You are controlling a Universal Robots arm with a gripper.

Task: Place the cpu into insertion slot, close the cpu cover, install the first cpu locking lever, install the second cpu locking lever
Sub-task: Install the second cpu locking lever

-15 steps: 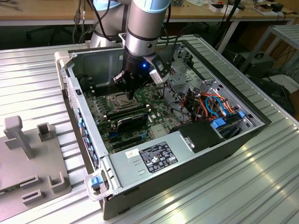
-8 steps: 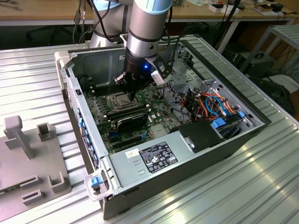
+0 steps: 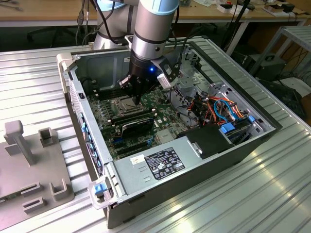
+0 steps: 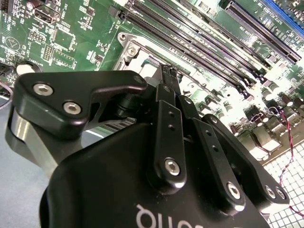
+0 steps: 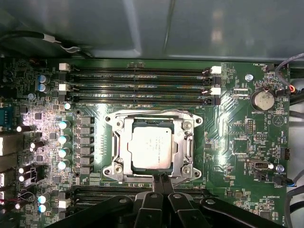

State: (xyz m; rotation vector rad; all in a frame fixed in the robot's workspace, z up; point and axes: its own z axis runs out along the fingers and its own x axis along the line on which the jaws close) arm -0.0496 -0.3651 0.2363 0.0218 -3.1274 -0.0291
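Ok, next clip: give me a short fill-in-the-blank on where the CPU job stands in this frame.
1. The cpu lies in the insertion slot with its metal top facing ____.
2. The cpu cover is folded ____ around the chip.
3. The gripper has its fingers pressed ____ at the edge of the cover.
4. The green board sits inside an open computer ____.

Missing words: up; down; together; case

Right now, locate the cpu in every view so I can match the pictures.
Exterior view: the cpu lies in its socket on the green board, just below the end effector.
First wrist view: at picture centre, framed by the cpu cover.
Second wrist view: hidden behind the end effector; I cannot place it.
Shared landmark: the long black memory slots beside the socket.
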